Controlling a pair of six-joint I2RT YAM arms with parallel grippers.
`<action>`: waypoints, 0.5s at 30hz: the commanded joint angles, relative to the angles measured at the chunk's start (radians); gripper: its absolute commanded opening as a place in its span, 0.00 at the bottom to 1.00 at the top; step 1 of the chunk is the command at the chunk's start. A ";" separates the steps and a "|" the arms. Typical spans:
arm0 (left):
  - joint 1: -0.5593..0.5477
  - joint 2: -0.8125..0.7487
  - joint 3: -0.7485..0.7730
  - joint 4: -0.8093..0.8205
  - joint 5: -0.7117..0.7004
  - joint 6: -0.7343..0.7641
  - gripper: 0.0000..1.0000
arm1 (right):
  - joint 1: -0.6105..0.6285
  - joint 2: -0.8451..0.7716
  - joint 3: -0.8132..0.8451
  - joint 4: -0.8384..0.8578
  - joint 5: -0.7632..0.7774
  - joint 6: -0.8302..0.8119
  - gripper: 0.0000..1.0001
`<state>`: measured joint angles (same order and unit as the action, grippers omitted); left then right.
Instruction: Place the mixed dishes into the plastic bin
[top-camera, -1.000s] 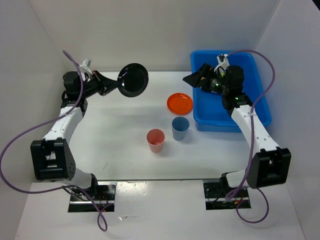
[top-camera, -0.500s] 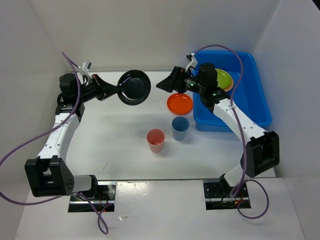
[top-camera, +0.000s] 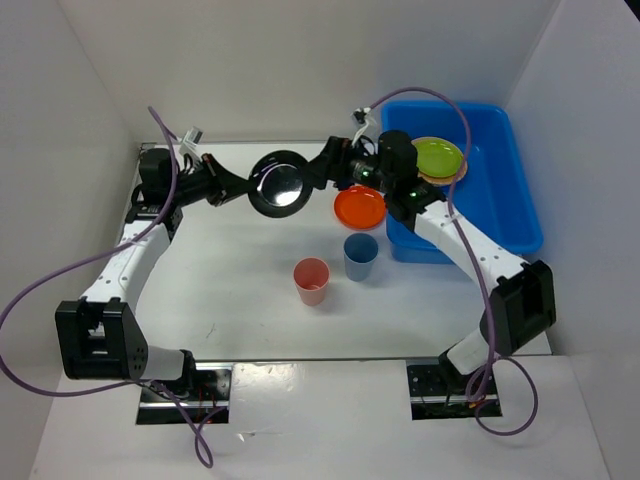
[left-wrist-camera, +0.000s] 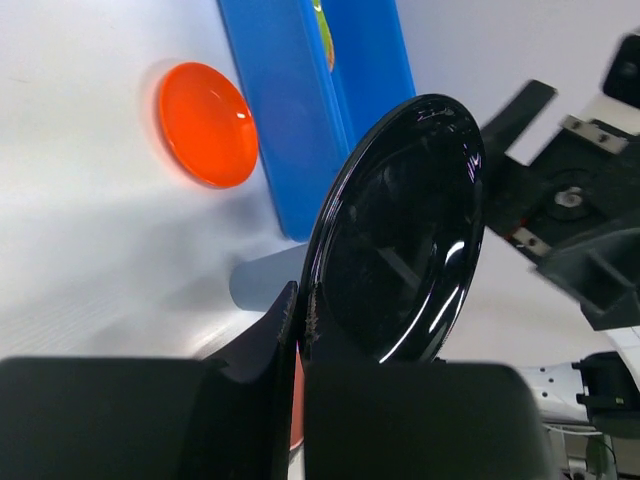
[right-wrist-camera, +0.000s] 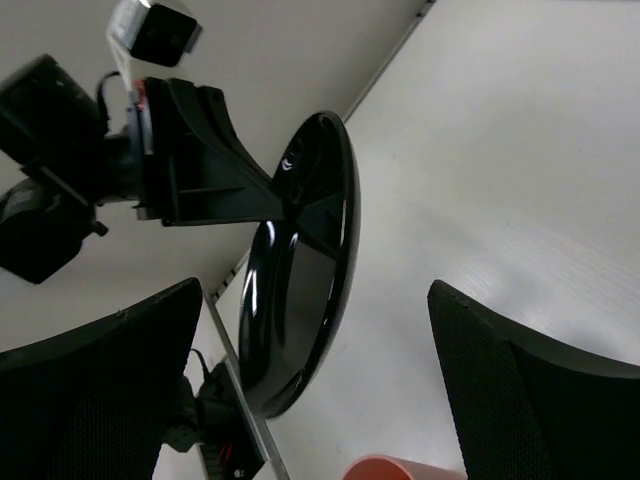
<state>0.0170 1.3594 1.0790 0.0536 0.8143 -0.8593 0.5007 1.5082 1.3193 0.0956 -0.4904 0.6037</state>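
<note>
My left gripper (top-camera: 247, 186) is shut on the rim of a glossy black plate (top-camera: 278, 185) and holds it roughly flat above the table's far middle. In the left wrist view the plate (left-wrist-camera: 400, 230) is between my closed fingers. My right gripper (top-camera: 322, 171) is open and empty, its jaws on either side of the plate's (right-wrist-camera: 300, 270) far rim without touching it. An orange plate (top-camera: 359, 207), a blue cup (top-camera: 360, 256) and a pink cup (top-camera: 311, 280) stand on the table. The blue plastic bin (top-camera: 520, 205) holds a lime green plate (top-camera: 438, 156) over a tan rim. No bamboo trays show.
White walls close in the table at the back and both sides. The bin's long wall (left-wrist-camera: 290, 120) stands just right of the orange plate (left-wrist-camera: 205, 125). The right arm reaches across above the orange plate. The pink cup's rim (right-wrist-camera: 400, 468) lies nearer the table's front than the right gripper.
My right arm has swung left out of the bin to the black plate, uncovering the lime green plate. My left arm has carried the black plate right, towards the middle.
</note>
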 joint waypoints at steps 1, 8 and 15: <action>-0.018 0.000 0.032 0.061 0.014 0.025 0.00 | 0.047 0.075 0.063 0.006 0.075 -0.035 0.97; -0.028 0.000 0.032 0.017 -0.026 0.075 0.00 | 0.047 0.130 0.110 -0.023 0.110 -0.025 0.28; -0.037 0.009 0.032 -0.012 -0.069 0.118 0.59 | 0.047 0.124 0.141 -0.077 0.231 -0.025 0.00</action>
<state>-0.0166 1.3708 1.0801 0.0299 0.7540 -0.7521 0.5472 1.6512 1.4094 0.0284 -0.3828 0.6113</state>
